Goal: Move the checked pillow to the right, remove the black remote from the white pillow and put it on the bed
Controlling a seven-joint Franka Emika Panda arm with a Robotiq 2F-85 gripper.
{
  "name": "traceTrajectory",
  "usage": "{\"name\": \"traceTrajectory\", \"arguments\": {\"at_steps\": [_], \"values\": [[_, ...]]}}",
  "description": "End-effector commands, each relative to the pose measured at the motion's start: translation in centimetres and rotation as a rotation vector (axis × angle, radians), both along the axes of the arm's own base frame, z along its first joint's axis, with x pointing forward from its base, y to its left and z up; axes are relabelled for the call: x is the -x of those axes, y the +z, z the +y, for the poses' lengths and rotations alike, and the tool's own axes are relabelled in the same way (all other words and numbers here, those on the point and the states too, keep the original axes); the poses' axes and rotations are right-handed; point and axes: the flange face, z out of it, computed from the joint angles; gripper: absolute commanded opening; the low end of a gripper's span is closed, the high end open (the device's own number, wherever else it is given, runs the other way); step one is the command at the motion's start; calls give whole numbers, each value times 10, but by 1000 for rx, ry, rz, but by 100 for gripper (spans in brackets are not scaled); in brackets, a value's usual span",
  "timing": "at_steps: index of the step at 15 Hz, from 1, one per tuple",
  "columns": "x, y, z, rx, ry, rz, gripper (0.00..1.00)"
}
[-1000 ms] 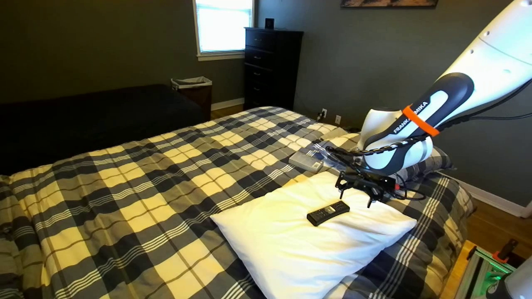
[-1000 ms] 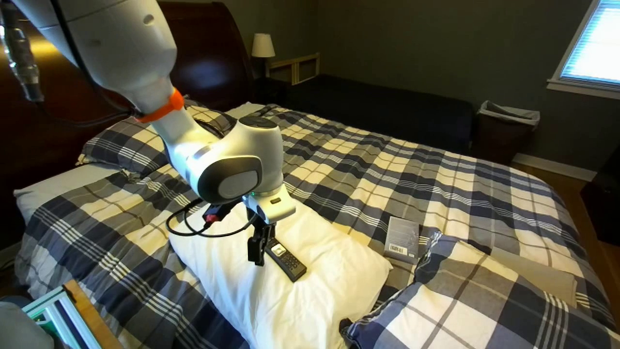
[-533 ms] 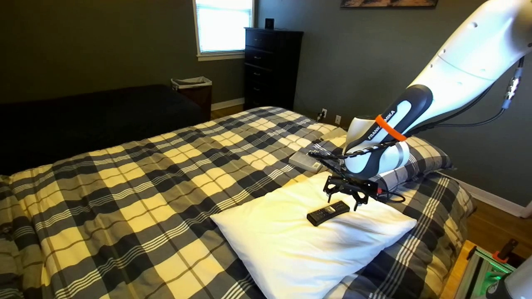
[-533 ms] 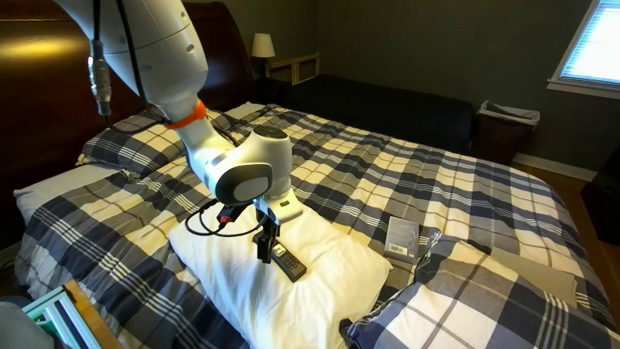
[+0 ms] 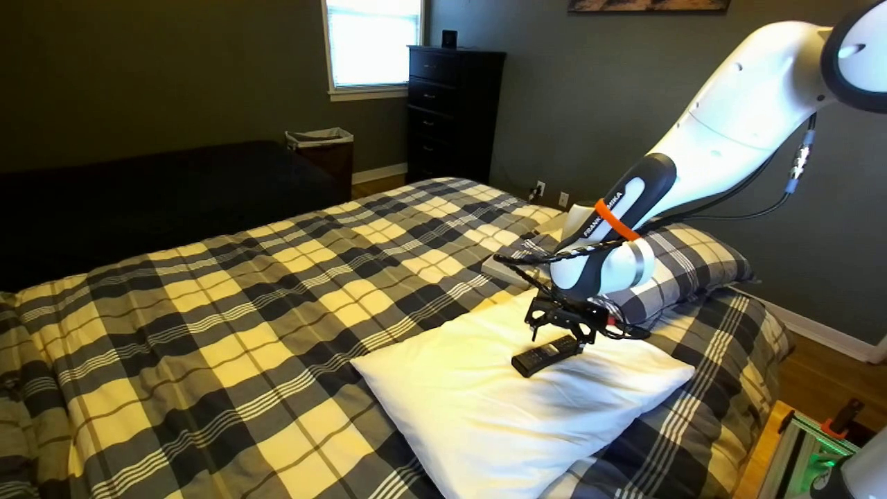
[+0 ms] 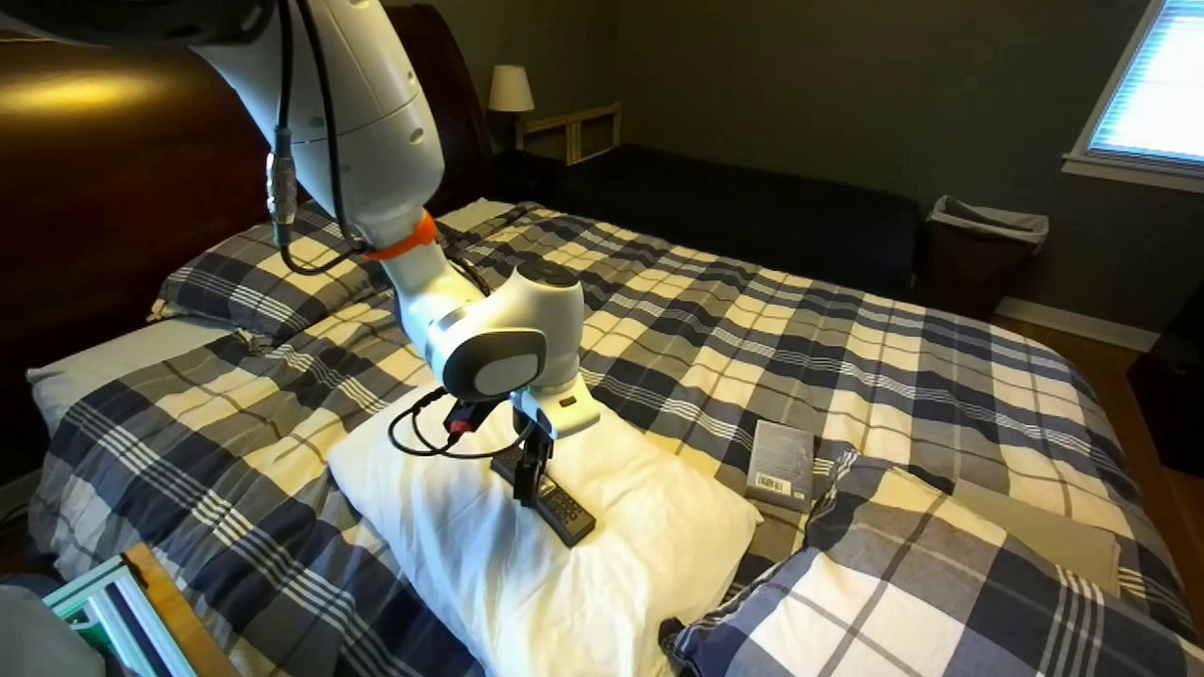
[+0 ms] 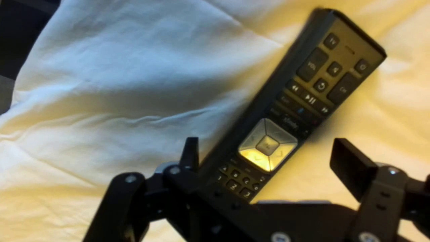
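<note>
A black remote lies on the white pillow, which rests on the plaid bed. My gripper hangs low over one end of the remote. In the wrist view the jaws stand wide apart, and the remote runs diagonally through the space between the fingers, nearer the left one. Part of its keypad end is hidden behind the gripper. Whether a finger touches it, I cannot tell. The checked pillow lies beside the white pillow, at the lower right of an exterior view.
A grey box lies on the bed near the checked pillow. Another plaid pillow leans by the headboard. At the bed's near side stands a metal-framed base with a wooden edge. Loose cables hang from the wrist.
The arm has swung across the white pillow, bringing the open gripper from beside the remote to over it, slightly lower. Remote and pillows have stayed where they were.
</note>
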Motion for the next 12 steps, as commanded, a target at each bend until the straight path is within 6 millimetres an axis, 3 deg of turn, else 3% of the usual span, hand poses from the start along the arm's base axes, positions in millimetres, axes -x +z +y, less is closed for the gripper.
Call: {"name": "traceTrajectory", "arguments": {"at_steps": [1, 5, 7, 9, 10, 11, 12], "values": [[-10, -14, -1, -18, -9, -7, 100], [-13, -21, -1, -29, -15, 0, 100], [-15, -23, 0, -36, -15, 2, 75], [-16, -26, 0, -40, -18, 4, 58], [-15, -27, 0, -43, -18, 6, 62], [-15, -27, 0, -44, -22, 6, 76], [-15, -26, 0, -45, -23, 5, 80]]}}
